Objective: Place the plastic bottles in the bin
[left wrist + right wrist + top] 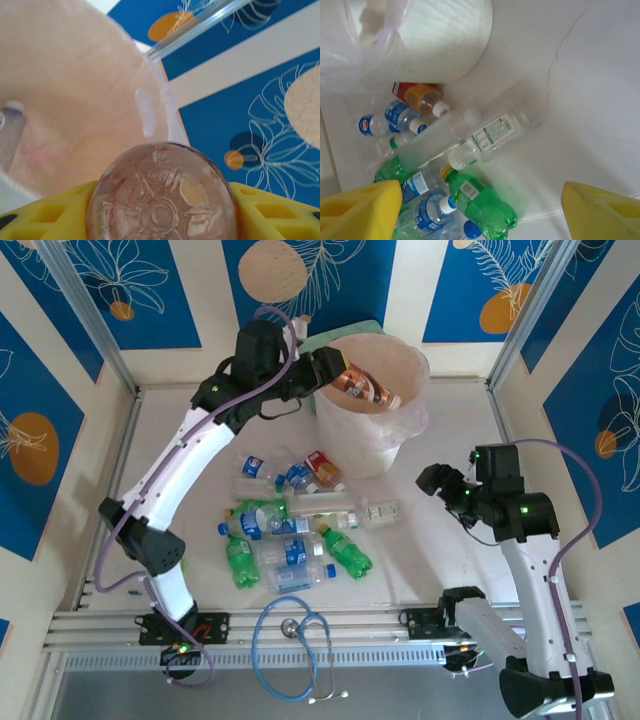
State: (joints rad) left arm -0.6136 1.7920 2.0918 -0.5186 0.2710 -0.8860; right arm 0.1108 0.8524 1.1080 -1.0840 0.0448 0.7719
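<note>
Many bottles (345, 552) beside bin (365, 448), stethoscope (289, 626) nearby

The top camera looks down over the whole table (420, 560). Left wrist peers close into the bin (75, 100) (wall (215, 130) beyond); right wrist looks down at the bottles (470, 145), shared with top.

The white worktop (410, 565) carries the bin (362, 452) at its far side. Nearer than the bin and a little to its left, the bottles (290, 530) lie on their sides in a loose heap. A red-labelled one (322, 468) lies just beside the bin's base, and a green one (346, 552) lies at the heap's near edge. A stethoscope (289, 626) lies nearer still, well apart from the bin, across the worktop's near edge.
</note>
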